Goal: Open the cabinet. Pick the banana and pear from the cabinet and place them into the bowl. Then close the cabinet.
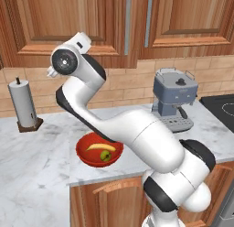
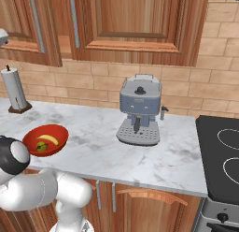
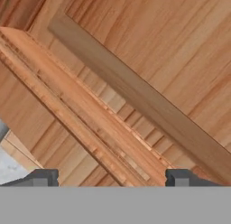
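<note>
Marble counter (image 1: 41, 166) runs under a brick backsplash, with the cabinet (image 1: 68, 24) of reddish-brown wood hung on the wall above it. In the left base view the left cabinet door stands slightly forward of the right one, their two grey handles (image 1: 128, 24) side by side at the seam; in the right base view the left door seems to stand slightly forward of the right one, so it looks slightly ajar.

On the counter below sits the red bowl (image 1: 87, 156), near the front edge. Inside it lie the banana (image 1: 100, 147) and the pear (image 1: 105, 155), the pear just at five o'clock from the banana and touching or nearly touching it. The same pair shows in the right base view, the banana (image 2: 50, 139) at one o'clock from the pear (image 2: 41, 146) within the bowl (image 2: 35, 135).

From the bowl, a paper-towel roll (image 1: 22, 104) stands upright on its wooden base at ten o'clock, against the backsplash. A grey coffee machine (image 1: 174, 98) sits at two o'clock, and a black stove top (image 1: 224, 109) lies beyond it at the counter's end. Below the counter is a low cabinet with straight grey handles.

The arm reaches up toward the left door. In the hand view the fingers (image 3: 108, 178) are spread wide with nothing between them, facing a raised wood panel close up.
</note>
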Controlling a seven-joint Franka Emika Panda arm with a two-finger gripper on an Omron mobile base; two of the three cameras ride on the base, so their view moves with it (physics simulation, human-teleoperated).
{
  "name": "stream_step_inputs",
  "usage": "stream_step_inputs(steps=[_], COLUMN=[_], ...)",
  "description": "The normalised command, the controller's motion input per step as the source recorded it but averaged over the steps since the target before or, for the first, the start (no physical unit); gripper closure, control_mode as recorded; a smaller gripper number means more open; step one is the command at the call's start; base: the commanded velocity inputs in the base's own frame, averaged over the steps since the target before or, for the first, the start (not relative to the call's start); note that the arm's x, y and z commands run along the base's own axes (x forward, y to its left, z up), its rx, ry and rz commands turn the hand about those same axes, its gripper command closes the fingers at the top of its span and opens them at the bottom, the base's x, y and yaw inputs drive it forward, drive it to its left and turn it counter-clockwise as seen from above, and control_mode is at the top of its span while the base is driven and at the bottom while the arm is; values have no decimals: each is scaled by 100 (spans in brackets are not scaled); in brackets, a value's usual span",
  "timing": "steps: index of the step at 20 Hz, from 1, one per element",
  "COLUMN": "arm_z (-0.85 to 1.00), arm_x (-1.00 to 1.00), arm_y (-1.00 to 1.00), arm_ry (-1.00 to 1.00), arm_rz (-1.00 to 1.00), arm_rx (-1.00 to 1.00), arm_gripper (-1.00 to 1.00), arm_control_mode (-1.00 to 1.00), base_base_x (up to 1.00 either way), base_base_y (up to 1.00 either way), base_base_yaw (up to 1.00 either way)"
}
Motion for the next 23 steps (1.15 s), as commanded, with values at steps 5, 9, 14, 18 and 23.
stream_step_inputs(steps=[5, 9, 14, 18, 23], arm_z=[-7, -9, -9, -5, 0], arm_x=[71, 70, 66, 60, 15], arm_y=[-19, -16, -13, -11, -13], arm_ry=[-3, -2, -3, -3, -2], arm_rz=[0, 0, 0, 0, 0], arm_rx=[0, 0, 0, 0, 0], arm_gripper=[-100, -100, -100, -100, -100], arm_control_mode=[-100, -100, -100, -100, -100], base_base_x=[0, 0, 0, 0, 0], base_base_y=[0, 0, 0, 0, 0], base_base_yaw=[0, 0, 0, 0, 0])
